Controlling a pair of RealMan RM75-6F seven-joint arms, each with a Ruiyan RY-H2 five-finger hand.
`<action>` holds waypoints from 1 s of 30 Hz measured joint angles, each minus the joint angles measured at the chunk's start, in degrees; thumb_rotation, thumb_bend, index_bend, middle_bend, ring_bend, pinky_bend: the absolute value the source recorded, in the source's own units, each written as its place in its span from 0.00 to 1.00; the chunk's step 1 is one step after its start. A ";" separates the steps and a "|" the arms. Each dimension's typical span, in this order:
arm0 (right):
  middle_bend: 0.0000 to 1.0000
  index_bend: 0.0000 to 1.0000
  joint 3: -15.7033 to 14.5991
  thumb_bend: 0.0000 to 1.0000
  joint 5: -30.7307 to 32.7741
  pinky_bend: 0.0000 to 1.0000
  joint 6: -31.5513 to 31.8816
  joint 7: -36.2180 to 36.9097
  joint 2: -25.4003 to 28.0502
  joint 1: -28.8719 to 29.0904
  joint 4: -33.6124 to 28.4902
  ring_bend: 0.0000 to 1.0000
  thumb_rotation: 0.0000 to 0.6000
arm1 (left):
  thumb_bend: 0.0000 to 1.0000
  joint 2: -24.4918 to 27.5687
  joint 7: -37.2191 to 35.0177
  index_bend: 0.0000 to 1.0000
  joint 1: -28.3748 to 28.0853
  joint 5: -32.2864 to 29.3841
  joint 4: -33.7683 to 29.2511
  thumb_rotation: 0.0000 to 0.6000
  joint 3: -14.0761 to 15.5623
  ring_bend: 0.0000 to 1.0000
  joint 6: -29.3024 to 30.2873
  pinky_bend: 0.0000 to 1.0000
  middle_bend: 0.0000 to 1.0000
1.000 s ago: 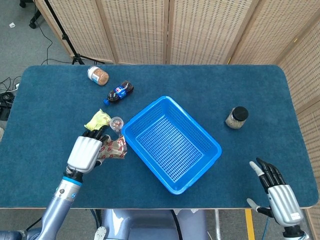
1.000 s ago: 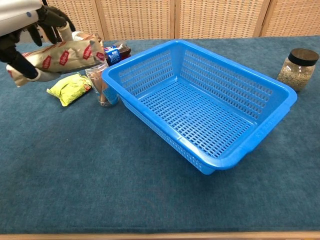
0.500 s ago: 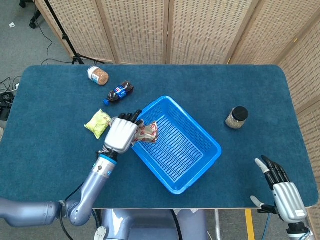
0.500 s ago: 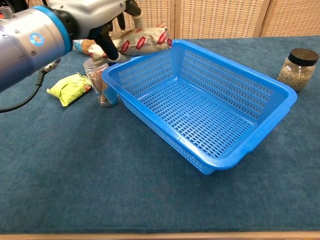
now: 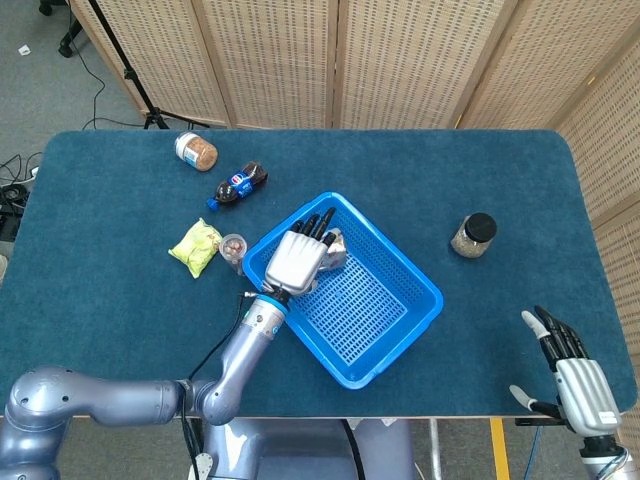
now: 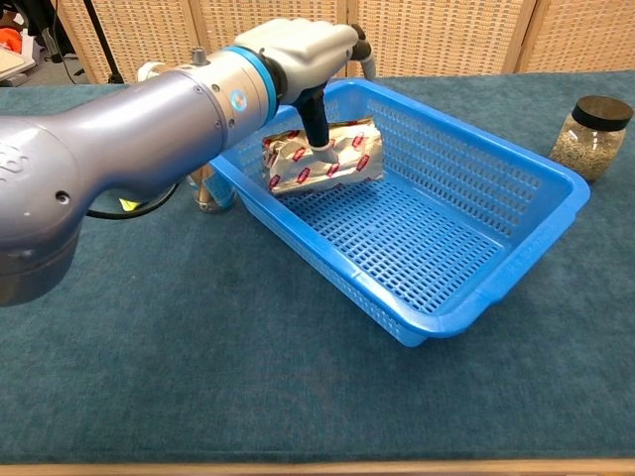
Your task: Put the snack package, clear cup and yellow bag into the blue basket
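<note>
The snack package (image 6: pixel 322 164) lies inside the blue basket (image 6: pixel 427 238), leaning on its far left wall; in the head view only a corner of the snack package (image 5: pixel 338 242) shows. My left hand (image 5: pixel 300 258) hovers over it with fingers spread, and in the chest view the left hand (image 6: pixel 298 50) has its thumb touching the package top. The clear cup (image 5: pixel 233 247) stands just left of the blue basket (image 5: pixel 360 310), beside the yellow bag (image 5: pixel 196 246). My arm partly hides the cup (image 6: pixel 205 188). My right hand (image 5: pixel 578 375) is open at the near right edge.
A black-lidded jar (image 5: pixel 474 235) stands right of the basket, the same jar (image 6: pixel 591 137) at the chest view's right. A cola bottle (image 5: pixel 238 184) and a white-lidded jar (image 5: pixel 196 151) lie at the back left. Wicker screens stand behind the table.
My left hand carried the snack package right from the table's left side, over the basket rim, and its fingers spread; the package now rests inside. The right hand drifted slightly lower.
</note>
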 measured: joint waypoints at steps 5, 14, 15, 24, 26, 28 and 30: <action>0.00 0.00 0.04 0.21 0.11 0.06 -0.39 -0.66 -0.22 0.05 0.14 0.00 1.00 | 0.04 0.75 -1.97 0.17 0.68 -1.16 -0.50 1.00 0.91 0.08 0.10 0.20 0.00; 0.00 0.00 -0.31 0.21 -1.61 0.06 1.20 -2.98 -0.24 -0.62 -0.96 0.00 1.00 | 0.04 13.85 -3.12 0.18 5.28 -2.48 -10.02 1.00 2.48 0.08 1.92 0.20 0.00; 0.00 0.00 -0.37 0.21 -1.88 0.06 1.34 -3.24 -0.25 -0.68 -1.11 0.00 1.00 | 0.04 15.58 -3.18 0.18 5.78 -2.55 -11.14 1.00 2.67 0.08 2.09 0.20 0.00; 0.00 0.00 -1.34 0.21 -4.62 0.06 2.24 -6.32 -0.54 -1.20 -2.52 0.00 1.00 | 0.04 33.42 -4.23 0.18 10.16 -6.40 -22.63 1.00 5.66 0.08 0.53 0.20 0.00; 0.00 0.00 -1.50 0.21 -5.02 0.06 2.32 -6.80 -0.64 -1.27 -2.70 0.00 1.00 | 0.04 35.47 -5.40 0.18 10.86 -7.48 -23.80 1.00 6.77 0.08 -0.45 0.20 0.00; 0.00 0.00 -1.59 0.21 -5.35 0.06 2.42 -7.14 -0.76 -1.33 -2.80 0.00 1.00 | 0.04 36.04 -6.70 0.18 11.08 -8.05 -23.94 1.00 7.80 0.08 -1.46 0.20 0.00; 0.00 0.00 -1.66 0.21 -5.48 0.06 2.46 -7.33 -0.86 -1.37 -2.85 0.00 1.00 | 0.04 35.97 -7.57 0.18 11.01 -8.29 -23.51 1.00 8.32 0.08 -2.15 0.20 0.00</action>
